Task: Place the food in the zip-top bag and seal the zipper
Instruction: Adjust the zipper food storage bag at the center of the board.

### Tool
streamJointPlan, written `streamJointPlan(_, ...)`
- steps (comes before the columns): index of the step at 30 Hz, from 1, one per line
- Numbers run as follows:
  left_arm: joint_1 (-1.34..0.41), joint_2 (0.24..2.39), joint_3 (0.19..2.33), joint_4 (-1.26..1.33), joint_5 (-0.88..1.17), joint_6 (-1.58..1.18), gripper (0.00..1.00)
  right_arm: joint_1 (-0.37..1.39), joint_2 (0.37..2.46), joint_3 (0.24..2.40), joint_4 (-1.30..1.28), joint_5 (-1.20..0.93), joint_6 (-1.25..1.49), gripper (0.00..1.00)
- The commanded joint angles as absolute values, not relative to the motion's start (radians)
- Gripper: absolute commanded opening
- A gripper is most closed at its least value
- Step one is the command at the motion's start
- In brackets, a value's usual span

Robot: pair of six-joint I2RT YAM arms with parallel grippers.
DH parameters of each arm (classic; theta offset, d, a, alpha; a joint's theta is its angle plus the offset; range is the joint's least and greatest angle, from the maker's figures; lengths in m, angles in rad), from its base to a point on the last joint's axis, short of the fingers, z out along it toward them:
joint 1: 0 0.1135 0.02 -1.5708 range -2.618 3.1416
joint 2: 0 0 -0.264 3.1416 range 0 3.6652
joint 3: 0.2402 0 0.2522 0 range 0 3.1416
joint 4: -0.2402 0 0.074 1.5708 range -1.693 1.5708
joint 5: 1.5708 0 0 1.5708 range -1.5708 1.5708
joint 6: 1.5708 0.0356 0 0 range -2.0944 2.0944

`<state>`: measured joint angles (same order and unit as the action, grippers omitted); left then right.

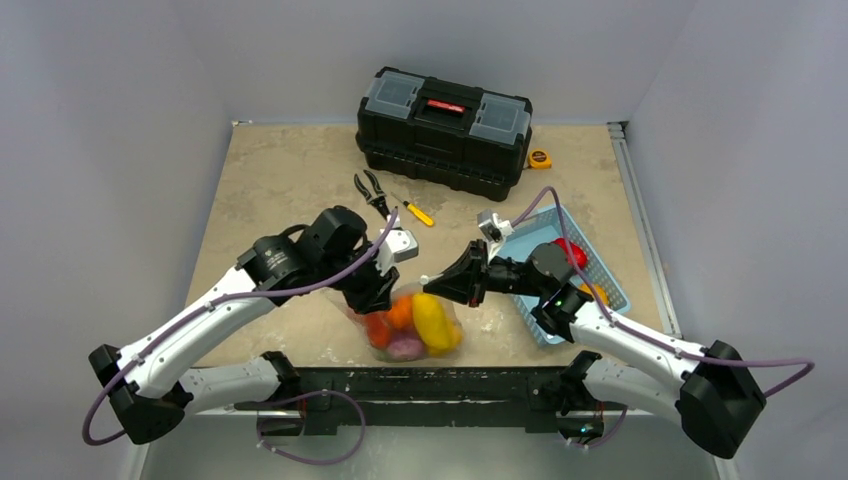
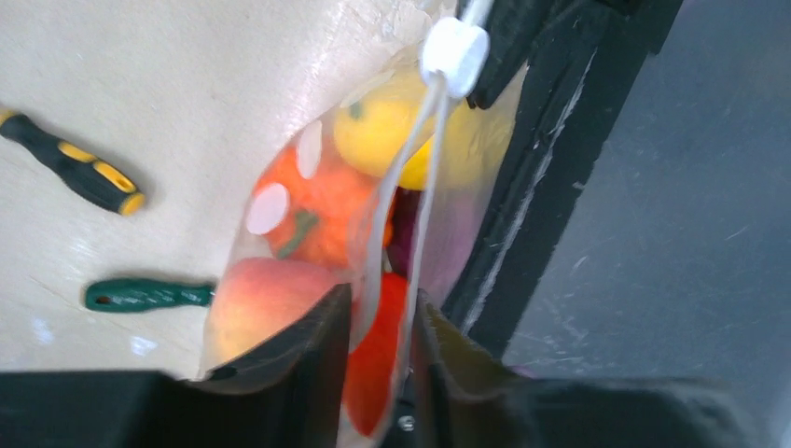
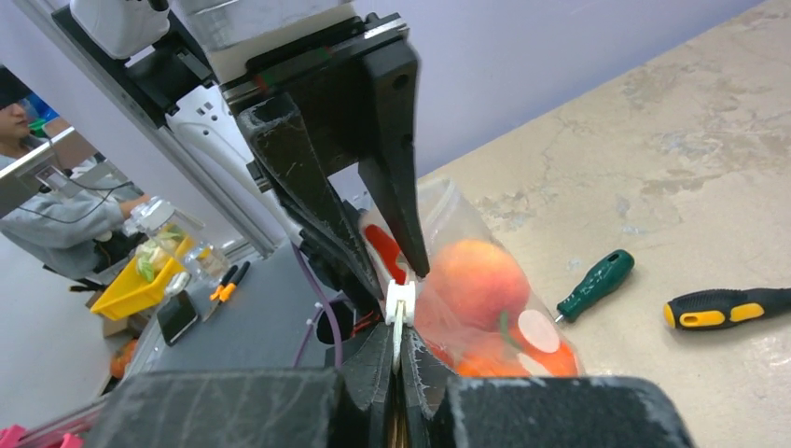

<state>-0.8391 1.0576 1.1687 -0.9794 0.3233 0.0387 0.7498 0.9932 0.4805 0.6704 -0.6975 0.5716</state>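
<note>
Clear, floppy plastic printed with white round dots, the zip-top bag (image 1: 447,322) sits at the middle of the near edge of the beige stone-patterned table (image 1: 280,170), stretched between the two grippers. It is packed with small plastic toy food (image 1: 430,320): a yellow lemon-shaped piece (image 2: 382,131), a round orange piece with a green stalk (image 2: 312,210), a peach-coloured fruit (image 2: 266,308), a red piece (image 2: 378,359) and a purple one (image 1: 405,347).

The thin pale zipper (image 2: 387,187) runs along the bag's top edge. Its two strips stand apart near the left end and meet at a small white slider (image 2: 454,51).

The left gripper (image 2: 381,297) is closed to a narrow gap on the bag's mouth, with both strips passing between its black fingers. The right gripper (image 3: 398,329) is pinched tight on the zipper, right at the slider.

On the table just beyond the bag lie a green-handled screwdriver (image 2: 149,295) and a yellow-and-black-handled screwdriver (image 2: 75,173). A light blue rectangular plastic basket (image 1: 612,280) stands to the right, partly under the right arm, with a red piece (image 1: 570,250) in it. Farther back are black pliers (image 1: 372,190), a large black toolbox (image 1: 445,130) and a small yellow tape measure (image 1: 540,158).
</note>
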Motion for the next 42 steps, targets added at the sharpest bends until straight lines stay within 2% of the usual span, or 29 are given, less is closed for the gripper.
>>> streamJointPlan(1,-0.839,1.052,1.188,-0.987,0.293,-0.037,0.47,0.75,0.986,0.494,0.736,-0.675,0.575,0.0)
streamJointPlan(3,-0.839,1.032,1.189,-1.001,0.252,-0.062,0.79,0.75,0.967,0.491,0.7,-0.667,0.543,0.0)
streamJointPlan(4,-0.838,1.014,1.188,-1.006,0.215,-0.081,0.86,0.749,0.953,0.487,0.688,-0.665,0.536,0.0)
streamJointPlan(6,-0.838,0.972,1.186,-1.019,0.133,-0.118,0.95,0.747,0.922,0.477,0.671,-0.634,0.518,0.0)
streamJointPlan(10,-0.793,0.865,1.167,-1.037,-0.151,-0.339,0.99,0.742,0.896,0.471,0.659,-0.625,0.496,0.0)
streamJointPlan(12,-0.735,0.808,1.146,-1.063,-0.25,-0.508,0.98,0.739,0.907,0.477,0.663,-0.645,0.499,0.0)
streamJointPlan(17,-0.693,0.68,1.036,-1.092,-0.317,-0.71,0.85,0.738,0.925,0.477,0.694,-0.677,0.515,0.0)
streamJointPlan(20,-0.689,0.664,0.993,-1.091,-0.394,-0.82,0.87,0.736,0.915,0.481,0.692,-0.694,0.513,0.0)
streamJointPlan(23,-0.687,0.665,0.963,-1.036,-0.39,-0.887,0.87,0.736,0.896,0.479,0.688,-0.694,0.506,0.0)
streamJointPlan(27,-0.677,0.669,0.915,-1.008,-0.389,-1.178,0.93,0.736,0.883,0.493,0.651,-0.687,0.505,0.0)
streamJointPlan(31,-0.672,0.751,0.951,-1.004,-0.331,-1.359,0.8,0.736,0.874,0.489,0.641,-0.686,0.503,0.0)
streamJointPlan(37,-0.662,0.908,1.015,-1.005,-0.258,-1.459,0.75,0.736,0.89,0.483,0.661,-0.707,0.519,0.0)
streamJointPlan(42,-0.66,0.95,0.949,-0.967,-0.172,-1.55,0.51,0.736,0.893,0.497,0.653,-0.705,0.513,0.0)
